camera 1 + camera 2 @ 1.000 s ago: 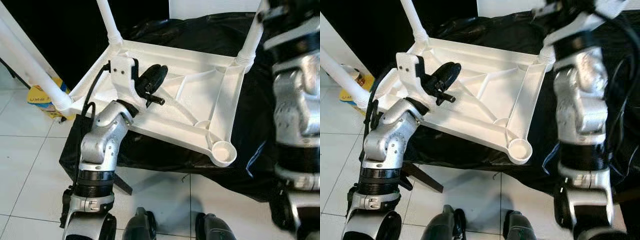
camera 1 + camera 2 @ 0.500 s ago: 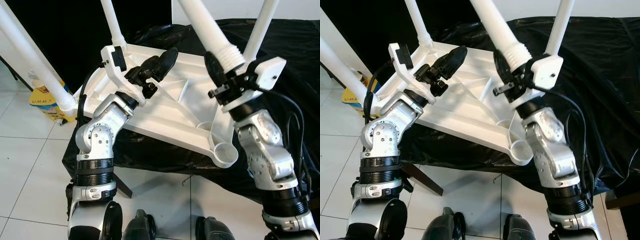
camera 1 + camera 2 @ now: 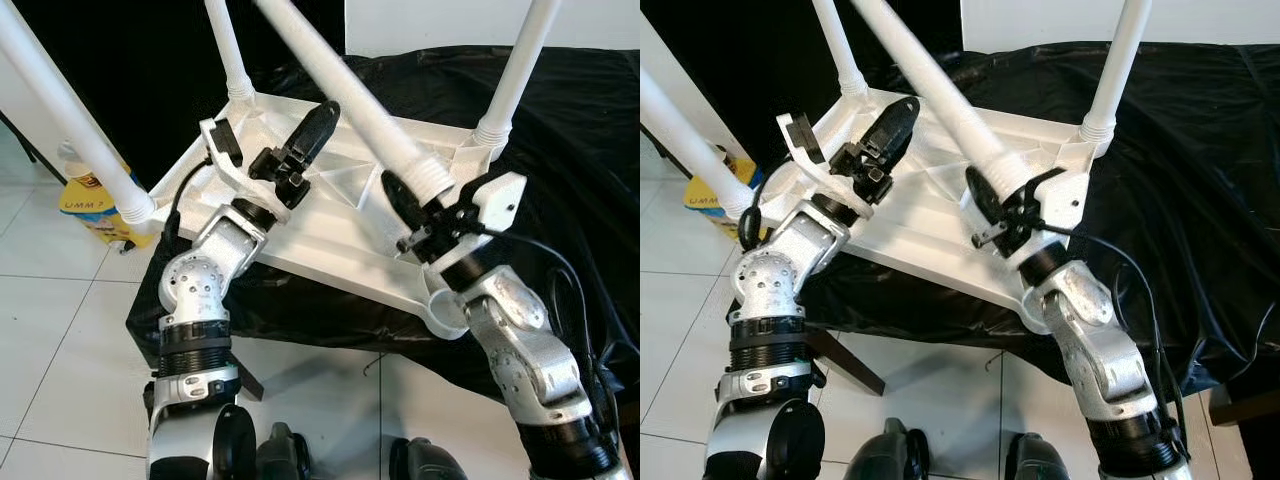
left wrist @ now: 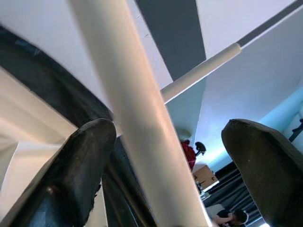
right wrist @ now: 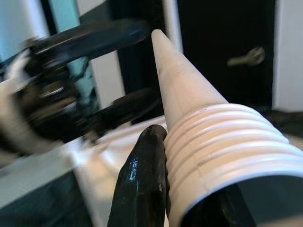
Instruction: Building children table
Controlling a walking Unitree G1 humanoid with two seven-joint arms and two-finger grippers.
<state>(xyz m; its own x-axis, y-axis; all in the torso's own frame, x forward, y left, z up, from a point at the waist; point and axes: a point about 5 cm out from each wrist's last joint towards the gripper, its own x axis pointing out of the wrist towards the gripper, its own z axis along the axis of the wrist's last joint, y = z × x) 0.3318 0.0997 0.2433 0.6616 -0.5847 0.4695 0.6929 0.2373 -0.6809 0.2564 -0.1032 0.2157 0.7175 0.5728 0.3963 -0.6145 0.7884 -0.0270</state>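
The white plastic table (image 3: 335, 225) lies upside down on a black cloth (image 3: 580, 150). Three white legs stand in its corners. The near right corner socket (image 3: 438, 312) has no leg in it. My right gripper (image 3: 415, 205) is shut on the fourth leg's ribbed end (image 5: 213, 142). That leg tilts up and to the left, with its ribbed end hanging above the underside, short of the bare socket. One black finger (image 5: 142, 179) presses against the ribs. My left gripper (image 3: 300, 150) hovers open over the table's left side, with the held leg (image 4: 137, 118) passing before its fingers.
A yellow package (image 3: 85, 205) lies on the white tiled floor at the left, behind the near left leg (image 3: 60, 120). A dark wooden strut (image 3: 245, 378) sticks out under the cloth. My feet (image 3: 890, 450) stand close to the cloth's front edge.
My right arm has come into full view and lowered the leg toward the table's near right corner, tilting it further left. The left gripper has turned over the table's left side.
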